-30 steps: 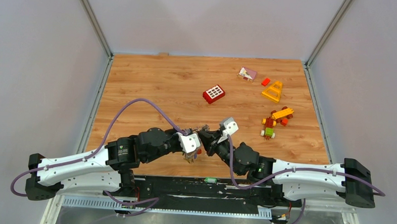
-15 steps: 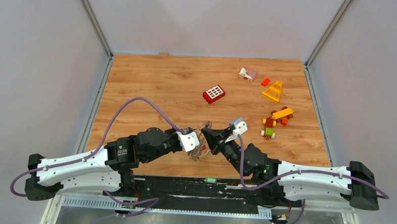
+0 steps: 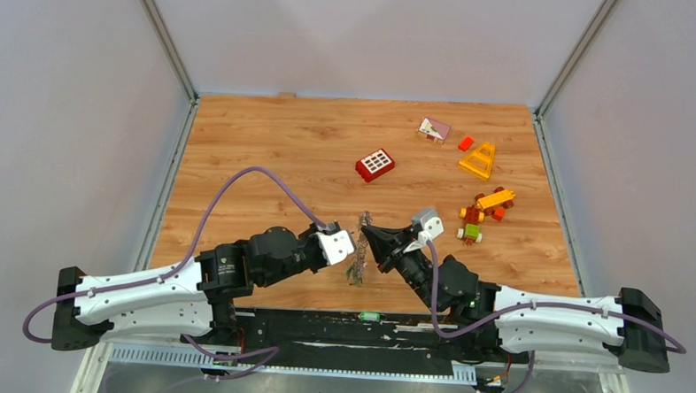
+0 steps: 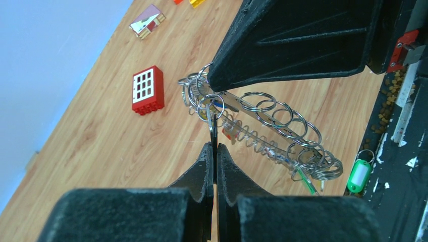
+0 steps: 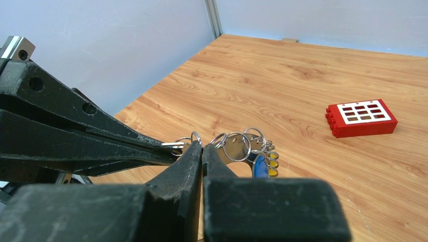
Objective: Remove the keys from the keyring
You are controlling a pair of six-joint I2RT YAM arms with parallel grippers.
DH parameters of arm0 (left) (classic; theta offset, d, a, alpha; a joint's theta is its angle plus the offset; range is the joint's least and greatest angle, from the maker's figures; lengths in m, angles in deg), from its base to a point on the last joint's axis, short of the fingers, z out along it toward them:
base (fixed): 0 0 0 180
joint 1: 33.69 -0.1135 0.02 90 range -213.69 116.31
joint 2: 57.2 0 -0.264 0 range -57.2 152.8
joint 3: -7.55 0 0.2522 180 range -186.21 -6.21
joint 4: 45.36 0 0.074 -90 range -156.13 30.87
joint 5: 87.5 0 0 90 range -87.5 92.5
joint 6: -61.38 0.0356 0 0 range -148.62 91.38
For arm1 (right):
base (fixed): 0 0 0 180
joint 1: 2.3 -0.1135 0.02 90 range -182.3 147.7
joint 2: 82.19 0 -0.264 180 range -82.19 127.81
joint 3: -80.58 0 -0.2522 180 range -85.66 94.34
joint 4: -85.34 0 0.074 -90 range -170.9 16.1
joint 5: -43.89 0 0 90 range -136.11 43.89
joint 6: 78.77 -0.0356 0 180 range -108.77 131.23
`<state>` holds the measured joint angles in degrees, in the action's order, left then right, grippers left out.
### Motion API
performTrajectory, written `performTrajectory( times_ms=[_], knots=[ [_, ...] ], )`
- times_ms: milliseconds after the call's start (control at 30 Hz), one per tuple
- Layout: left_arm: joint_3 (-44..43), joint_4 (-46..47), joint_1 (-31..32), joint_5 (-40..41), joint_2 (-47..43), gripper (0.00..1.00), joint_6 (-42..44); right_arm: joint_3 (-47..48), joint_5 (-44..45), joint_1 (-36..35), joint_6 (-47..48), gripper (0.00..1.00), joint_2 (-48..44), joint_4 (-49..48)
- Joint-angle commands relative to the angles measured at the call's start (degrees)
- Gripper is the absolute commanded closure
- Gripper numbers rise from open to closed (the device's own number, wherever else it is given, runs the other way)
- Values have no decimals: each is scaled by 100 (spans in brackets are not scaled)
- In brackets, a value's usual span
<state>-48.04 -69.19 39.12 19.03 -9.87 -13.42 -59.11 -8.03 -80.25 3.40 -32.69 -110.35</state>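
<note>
The keyring (image 4: 237, 103) is a flat grey metal band strung with many small split rings, held in the air between the two arms. My right gripper (image 5: 202, 147) is shut on its upper end; in the left wrist view its black fingers (image 4: 292, 40) cover that end. My left gripper (image 4: 214, 147) is shut on one thin silver key (image 4: 213, 128) that hangs from a split ring on the band. Blue and yellow key heads (image 5: 262, 164) show behind the right fingers. From above, the bundle (image 3: 357, 263) hangs edge-on between the left gripper (image 3: 351, 247) and right gripper (image 3: 366, 226).
A red window brick (image 3: 375, 165) lies beyond the grippers. Further right are a yellow triangle piece (image 3: 478, 160), a small house block (image 3: 434, 129), an orange brick (image 3: 465, 143) and a toy car (image 3: 478, 216). A green key tag (image 4: 359, 174) lies on the black strip at the near edge.
The right gripper has swung right and away from the left one. The left arm has reached forward a little. The keyring now hangs edge-on, its far end free.
</note>
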Motion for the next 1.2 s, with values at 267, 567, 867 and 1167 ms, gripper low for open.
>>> performTrajectory(
  times_ms=[267,567,867,1167],
  knots=[
    [226,559,-4,-392,47,100,-503,-413,-176,80,577,100,-558,-1199],
    [299,739,-4,-592,104,100,-593,-804,-895,82,1092,100,-835,-1824],
    [228,682,-4,-914,58,100,-561,-1186,-2019,80,2137,100,-696,-3161],
    [198,683,-4,-1111,-168,100,-562,-912,-3090,79,3366,100,-652,-2919]
  ],
)
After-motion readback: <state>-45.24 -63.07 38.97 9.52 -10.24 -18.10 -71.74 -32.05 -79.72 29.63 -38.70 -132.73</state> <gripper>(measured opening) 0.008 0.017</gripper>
